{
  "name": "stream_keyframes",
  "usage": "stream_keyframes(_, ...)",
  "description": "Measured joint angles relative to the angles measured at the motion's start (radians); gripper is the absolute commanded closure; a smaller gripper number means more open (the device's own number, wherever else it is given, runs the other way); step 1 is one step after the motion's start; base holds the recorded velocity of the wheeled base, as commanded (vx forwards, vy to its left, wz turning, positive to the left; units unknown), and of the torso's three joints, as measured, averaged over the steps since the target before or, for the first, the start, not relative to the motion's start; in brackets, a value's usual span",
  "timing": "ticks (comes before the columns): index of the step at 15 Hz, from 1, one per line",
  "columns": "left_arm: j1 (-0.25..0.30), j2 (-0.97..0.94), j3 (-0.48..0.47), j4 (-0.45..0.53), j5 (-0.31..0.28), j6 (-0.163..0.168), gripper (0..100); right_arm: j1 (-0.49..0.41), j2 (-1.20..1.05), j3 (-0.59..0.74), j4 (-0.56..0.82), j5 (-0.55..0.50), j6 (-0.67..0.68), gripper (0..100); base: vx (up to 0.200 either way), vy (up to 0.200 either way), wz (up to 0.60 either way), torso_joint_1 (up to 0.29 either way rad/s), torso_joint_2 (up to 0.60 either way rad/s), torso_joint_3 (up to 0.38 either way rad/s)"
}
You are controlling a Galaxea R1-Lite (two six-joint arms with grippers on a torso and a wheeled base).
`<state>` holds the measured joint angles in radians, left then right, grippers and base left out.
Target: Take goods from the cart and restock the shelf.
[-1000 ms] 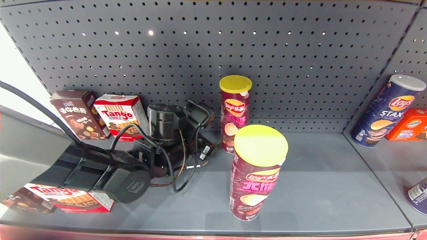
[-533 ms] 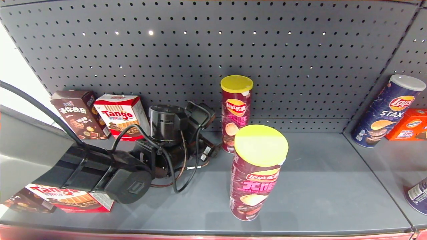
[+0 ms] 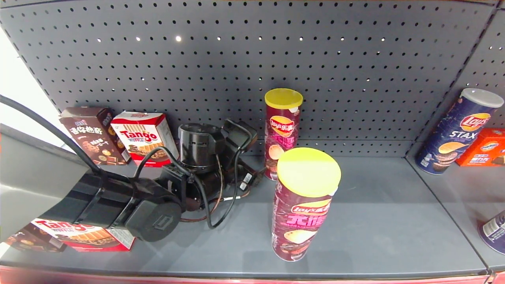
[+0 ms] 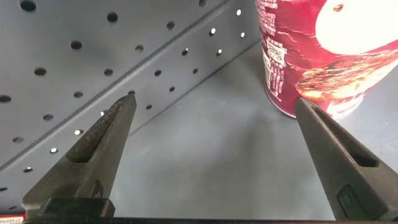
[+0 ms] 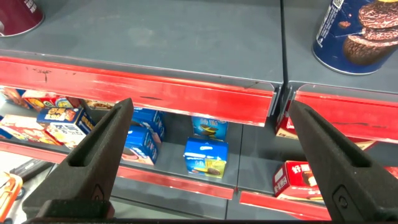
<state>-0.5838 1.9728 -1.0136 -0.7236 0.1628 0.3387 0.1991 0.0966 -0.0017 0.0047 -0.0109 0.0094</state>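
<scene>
From the head camera, we see a grey shelf (image 3: 375,221) backed by a pegboard (image 3: 236,59). Two maroon chip cans with yellow lids stand upright on it. The rear chip can (image 3: 282,132) is close to the pegboard, and the front chip can (image 3: 302,205) is nearer the shelf edge and apart from it. The left arm (image 3: 118,201) lies low across the shelf with its wrist pointing toward the rear can. Its fingertips are hard to make out here.

A brown biscuit box (image 3: 92,134) and a red-and-white wafer box (image 3: 142,136) stand at the back left. Another wafer box (image 3: 83,234) lies at the front left, under the arm. In the bay to the right are a blue chip can (image 3: 457,130) and an orange box (image 3: 483,146).

The left wrist camera shows the left gripper (image 4: 214,102) spread wide with nothing in it. The rear can's base stands just past one fingertip (image 4: 311,121). We cannot tell whether they touch.

The right wrist camera shows the right gripper (image 5: 211,106), also spread and bare, in front of the red shelf edge (image 5: 155,84). On the tier below are small blue boxes (image 5: 205,155) and a red box (image 5: 298,177).
</scene>
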Motion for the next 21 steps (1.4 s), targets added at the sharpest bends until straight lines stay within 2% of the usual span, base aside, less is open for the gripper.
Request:
stream_keyframes(7,0.004,-0.017,0.001,-0.001,0.002,-0.001,0,0.000,0.000,0.000,0.000,0.000,0.000,0,0.000,0.000,0.00,0.000,0.00,0.000)
stream_keyframes(14,0.026,-0.290,0.027,0.004,0.005,-0.010,0,0.000,0.000,0.000,0.000,0.000,0.000,0,0.000,0.000,0.00,0.000,0.00,0.000)
stream_keyframes(18,0.024,-0.543,0.147,0.000,-0.017,-0.012,0,0.000,0.000,0.000,0.000,0.000,0.000,0,0.000,0.000,0.00,0.000,0.00,0.000)
stream_keyframes(21,0.025,-0.802,0.291,0.031,-0.020,-0.027,0,0.000,0.000,0.000,0.000,0.000,0.000,0,0.000,0.000,0.00,0.000,0.00,0.000)
